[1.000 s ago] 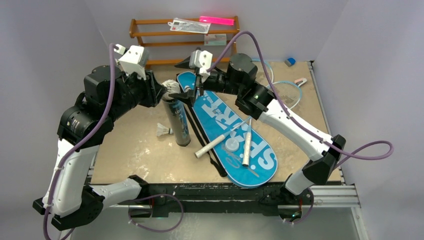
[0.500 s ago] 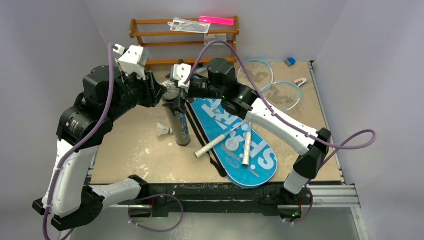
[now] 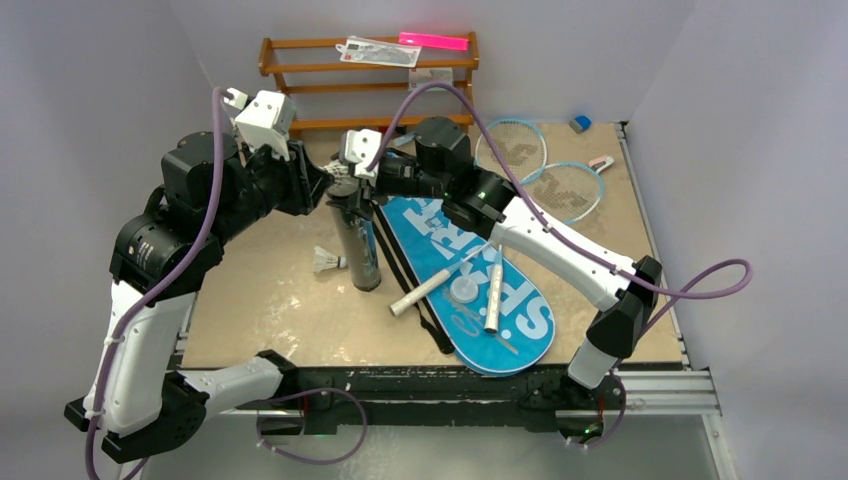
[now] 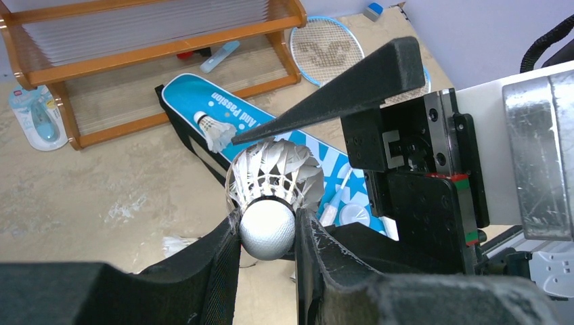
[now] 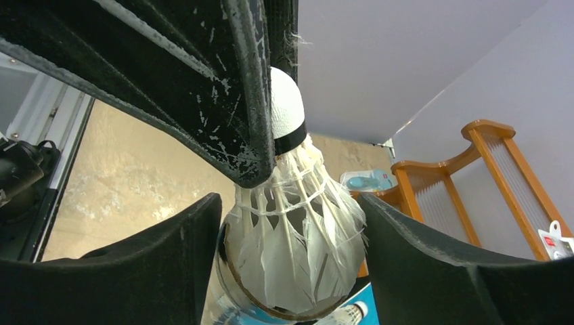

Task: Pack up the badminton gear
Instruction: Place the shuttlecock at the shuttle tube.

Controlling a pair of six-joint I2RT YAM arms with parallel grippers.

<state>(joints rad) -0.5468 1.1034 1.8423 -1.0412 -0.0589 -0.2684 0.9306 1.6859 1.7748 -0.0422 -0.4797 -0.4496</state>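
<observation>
A tan table (image 3: 260, 300) carries a long blue racket-shaped bag (image 3: 515, 322) lettered "SPORT", lying diagonally near the centre. A brown wooden rack (image 3: 300, 88) stands against the back wall. Two light-blue-framed rackets (image 3: 565, 188) rest their white handles on the bag and their heads on the table at far right. The right arm crosses over their shafts. A long black tube (image 3: 358, 240) stands just left of the bag, and both grippers meet above its top.

From overhead, what they hold is almost lost between them. The left wrist camera shows it plainly: the left gripper (image 4: 267, 230) is clamped on the round cork of a white feather shuttlecock (image 4: 274, 169), feathers pointing away. That camera also shows a second shuttlecock (image 4: 211, 128) lying on the bag's far end. Only the overhead view shows clearly a third shuttlecock (image 3: 325, 262) on the table left of the tube.

The right wrist camera looks along the feathers. The right gripper (image 5: 290, 200) stands wide, one finger on each side of the feather skirt and very close to it. I cannot tell whether the fingers press it. A dark round rim beneath the feathers is cut off by the frame edge.

A small blue bit (image 3: 580, 123) and a pink bit (image 3: 600, 162) lie at the far right, too small to make out.
</observation>
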